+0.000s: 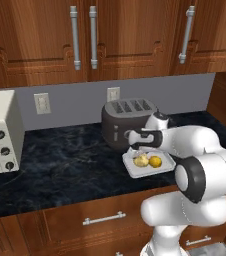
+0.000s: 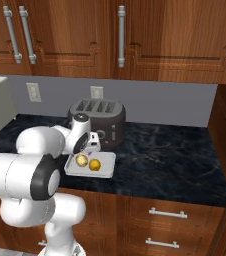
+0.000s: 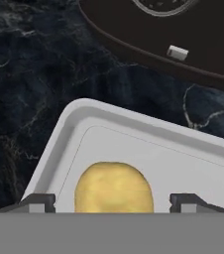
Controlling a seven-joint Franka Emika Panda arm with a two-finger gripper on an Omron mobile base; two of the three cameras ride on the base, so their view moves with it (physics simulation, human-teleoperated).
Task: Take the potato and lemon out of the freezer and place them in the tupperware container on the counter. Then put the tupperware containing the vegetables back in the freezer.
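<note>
White plastic tupperware container [image 3: 74, 134], shallow and low-rimmed, sits on the dark marbled stone countertop [image 1: 70, 165] directly under the hand [image 3: 113, 202], just before a dark grey toaster [image 1: 127, 120]. Its fingers stand spread, straddling the pale tan potato [image 3: 114, 188] lying free in the tray; the orange-yellow lemon [image 1: 155, 161] rests beside it, so both seem delivered.

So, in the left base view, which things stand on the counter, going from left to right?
Toaster oven → toaster → potato → lemon, both lying in the tupperware container.
</note>
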